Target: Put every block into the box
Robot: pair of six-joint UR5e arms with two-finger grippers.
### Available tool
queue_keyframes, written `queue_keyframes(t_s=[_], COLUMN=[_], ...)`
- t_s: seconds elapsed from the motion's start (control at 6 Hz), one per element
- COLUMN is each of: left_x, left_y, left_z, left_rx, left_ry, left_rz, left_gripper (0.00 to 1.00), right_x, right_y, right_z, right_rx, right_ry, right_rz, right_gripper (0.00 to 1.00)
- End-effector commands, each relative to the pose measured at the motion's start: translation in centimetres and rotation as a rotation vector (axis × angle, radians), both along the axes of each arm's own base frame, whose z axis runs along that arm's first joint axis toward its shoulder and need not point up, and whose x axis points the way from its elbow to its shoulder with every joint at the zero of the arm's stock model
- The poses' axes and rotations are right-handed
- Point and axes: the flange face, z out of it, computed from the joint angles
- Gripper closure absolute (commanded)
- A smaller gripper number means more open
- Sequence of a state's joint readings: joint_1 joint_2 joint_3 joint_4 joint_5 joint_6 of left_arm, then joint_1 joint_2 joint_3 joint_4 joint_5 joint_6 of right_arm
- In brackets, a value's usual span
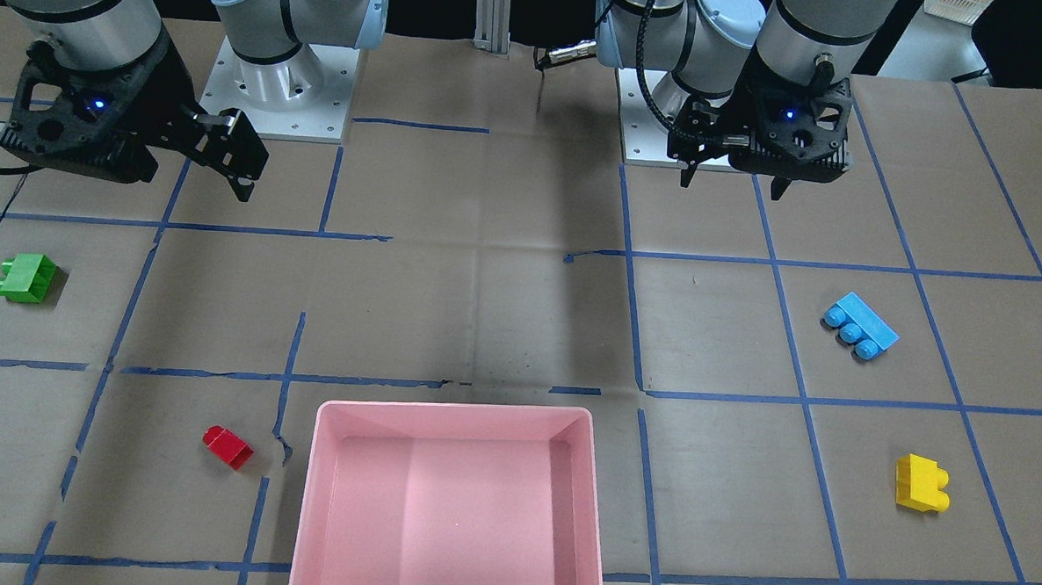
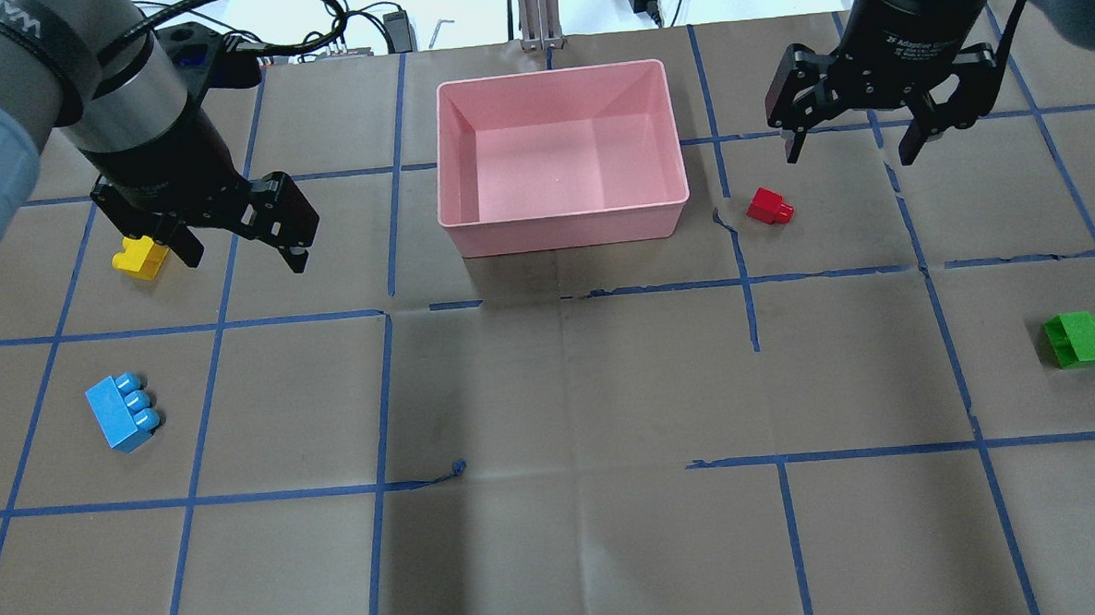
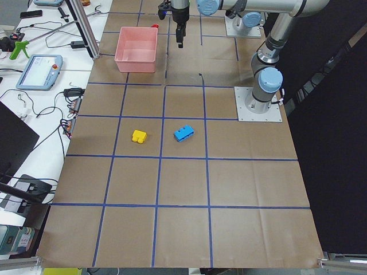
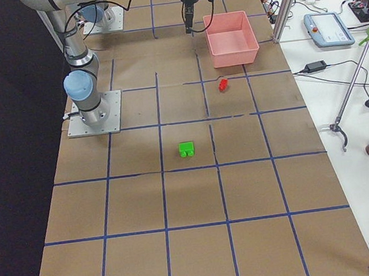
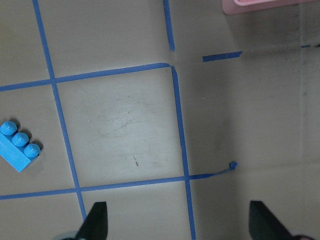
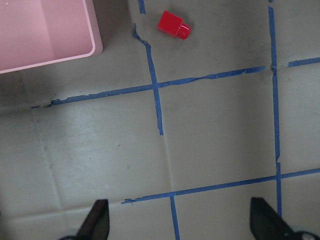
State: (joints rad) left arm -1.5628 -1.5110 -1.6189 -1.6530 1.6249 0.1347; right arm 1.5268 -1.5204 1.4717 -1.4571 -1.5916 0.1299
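The pink box point(image 2: 563, 233) stands empty at the table's middle, on the far side from the robot. The red block point(image 2: 769, 206) lies just right of it. The green block point(image 2: 1078, 339) lies far right. The yellow block point(image 2: 141, 256) lies left of the box, partly hidden behind my left gripper point(image 2: 245, 251). The light blue block point(image 2: 122, 414) lies nearer the robot on the left. My left gripper hangs open and empty above the table. My right gripper point(image 2: 850, 154) is open and empty, high above the table beyond the red block point(image 6: 173, 24).
Brown paper with blue tape grid lines covers the table point(image 2: 570, 390). Both arm bases point(image 1: 275, 88) stand at the robot's edge. Cables and a tablet point(image 3: 40, 69) lie on a side bench beyond the box.
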Motion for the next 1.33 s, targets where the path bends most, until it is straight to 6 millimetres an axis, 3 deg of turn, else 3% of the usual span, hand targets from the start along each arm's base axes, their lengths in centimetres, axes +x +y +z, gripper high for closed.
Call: queue_keyframes(t_s=[0.0, 0.33, 0.5, 0.67, 0.83, 1.17], left_x=[4.8, 19.2, 23.7, 27.3, 31.4, 34.1], left_y=[-0.6, 0.5, 0.2, -1.2, -2.0, -3.4], left_z=[-1.6, -6.3, -7.9, -11.4, -15.7, -20.5], left_rx=[0.037, 0.127, 0.106, 0.077, 0.067, 0.075], left_ry=[-0.004, 0.042, 0.031, 0.023, 0.027, 0.025], left_rz=[0.094, 0.345, 0.440, 0.485, 0.552, 0.592], left_gripper=[0.00, 0.01, 0.08, 0.08, 0.09, 0.01], right_x=[-7.6, -18.9, -25.9, -32.0, -34.7, -38.9], right_y=[-0.9, -0.4, 1.5, 3.5, 4.5, 7.0], right_z=[-0.1, -1.0, -2.6, -4.7, -8.1, -15.1], right_rx=[0.013, 0.037, 0.080, 0.078, 0.070, 0.046], right_ry=[0.051, 0.031, 0.015, 0.020, 0.020, 0.027], right_rz=[-0.045, 0.044, 0.066, 0.062, 0.132, 0.170], right_gripper=[0.00, 0.00, 0.00, 0.00, 0.00, 0.00])
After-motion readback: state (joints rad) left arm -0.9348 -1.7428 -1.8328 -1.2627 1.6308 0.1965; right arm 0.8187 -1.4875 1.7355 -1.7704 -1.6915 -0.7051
